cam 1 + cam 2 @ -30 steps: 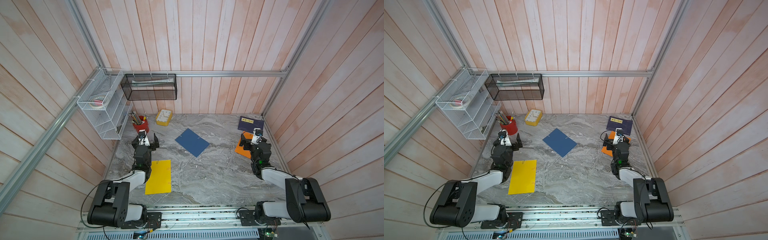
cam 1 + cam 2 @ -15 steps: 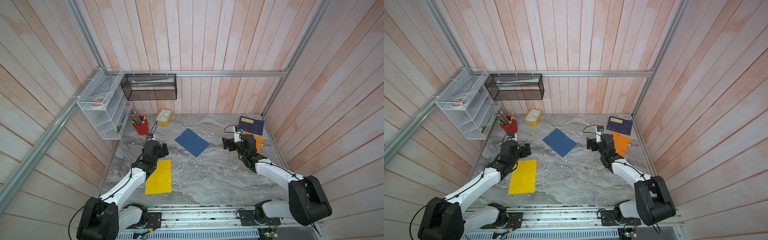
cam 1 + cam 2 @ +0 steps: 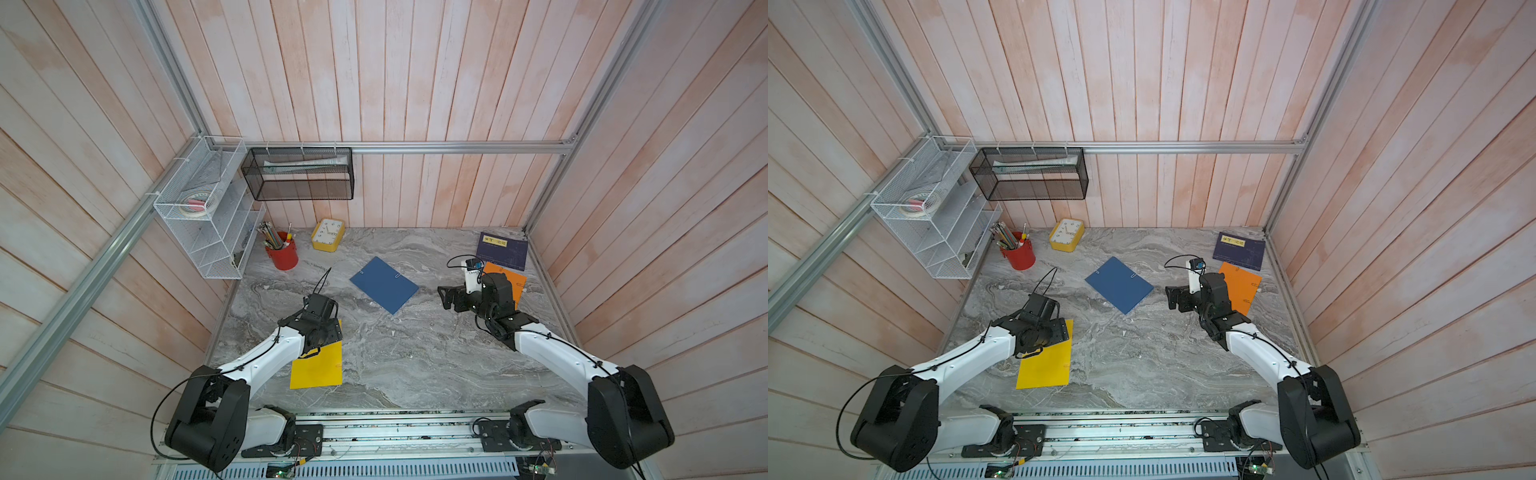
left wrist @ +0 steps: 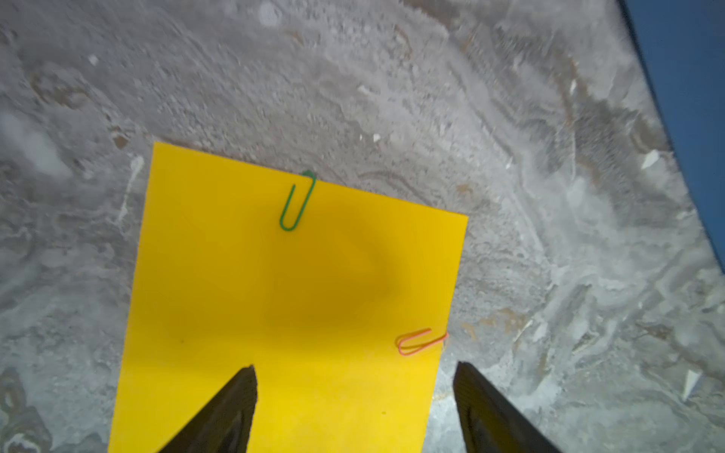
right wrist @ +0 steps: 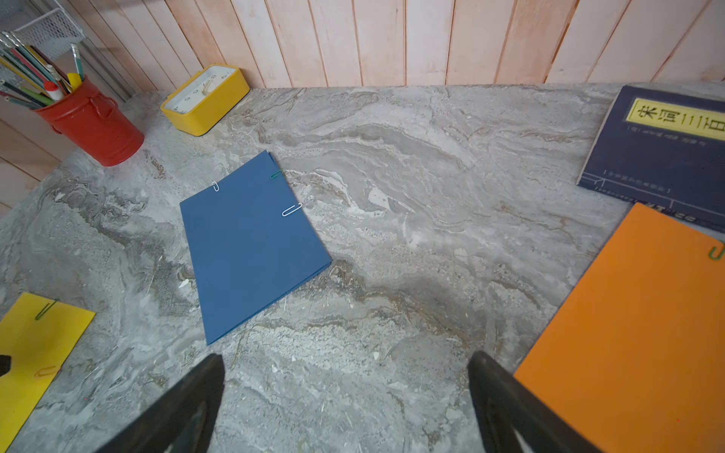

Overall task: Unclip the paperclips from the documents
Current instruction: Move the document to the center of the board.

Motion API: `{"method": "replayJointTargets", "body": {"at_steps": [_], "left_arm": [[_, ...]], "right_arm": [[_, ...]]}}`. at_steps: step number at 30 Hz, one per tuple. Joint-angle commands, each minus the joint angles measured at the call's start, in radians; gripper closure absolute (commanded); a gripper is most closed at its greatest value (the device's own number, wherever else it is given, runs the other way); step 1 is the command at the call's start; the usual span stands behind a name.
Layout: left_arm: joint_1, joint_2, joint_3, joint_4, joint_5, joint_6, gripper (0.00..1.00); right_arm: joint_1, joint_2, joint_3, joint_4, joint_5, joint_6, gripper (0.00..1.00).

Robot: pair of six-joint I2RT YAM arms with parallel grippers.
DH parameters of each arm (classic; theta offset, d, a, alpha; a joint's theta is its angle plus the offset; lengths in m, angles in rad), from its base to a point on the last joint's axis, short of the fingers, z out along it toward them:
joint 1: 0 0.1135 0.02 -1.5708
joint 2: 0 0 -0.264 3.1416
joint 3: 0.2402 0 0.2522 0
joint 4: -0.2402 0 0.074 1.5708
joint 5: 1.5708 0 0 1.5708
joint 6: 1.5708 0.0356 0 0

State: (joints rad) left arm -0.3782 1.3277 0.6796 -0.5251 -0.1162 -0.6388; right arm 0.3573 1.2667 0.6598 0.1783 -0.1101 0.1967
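The left fingers (image 4: 231, 412) stand apart over the yellow document (image 4: 274, 274), its reddish paperclip (image 4: 419, 342) just beyond one fingertip, the green paperclip (image 4: 298, 201) farther ahead on the edge. The right fingers (image 5: 188, 408), spread wide, hover over bare counter (image 5: 392, 157) between the blue document (image 5: 251, 251) and the orange document (image 5: 635, 333).

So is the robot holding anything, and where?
Nothing is held. The left gripper is open over the yellow sheet; the right gripper is open over the table.

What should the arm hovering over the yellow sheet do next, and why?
Probably ease the left gripper down toward the reddish paperclip on the edge of the yellow sheet. Its jaws stand open and empty, and that clip lies nearest them; the green paperclip sits farther off.
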Motion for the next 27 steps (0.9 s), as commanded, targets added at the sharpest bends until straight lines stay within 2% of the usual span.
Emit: {"method": "replayJointTargets", "body": {"at_steps": [1, 5, 19, 27], "left_arm": [[-0.004, 0.023, 0.015, -0.021, 0.075, -0.012, 0.20], [-0.002, 0.042, 0.008, 0.011, 0.140, -0.001, 0.24], [-0.009, 0.163, 0.012, 0.014, 0.284, 0.030, 0.25], [-0.107, 0.206, 0.057, -0.021, 0.347, -0.028, 0.27]], "right_arm": [[0.007, -0.023, -0.019, -0.025, -0.023, 0.023, 0.02], [0.008, -0.030, -0.022, -0.025, -0.028, 0.024, 0.02], [0.009, -0.073, -0.042, -0.052, -0.030, 0.025, 0.02], [0.008, -0.068, -0.059, -0.042, -0.040, 0.042, 0.02]]}}
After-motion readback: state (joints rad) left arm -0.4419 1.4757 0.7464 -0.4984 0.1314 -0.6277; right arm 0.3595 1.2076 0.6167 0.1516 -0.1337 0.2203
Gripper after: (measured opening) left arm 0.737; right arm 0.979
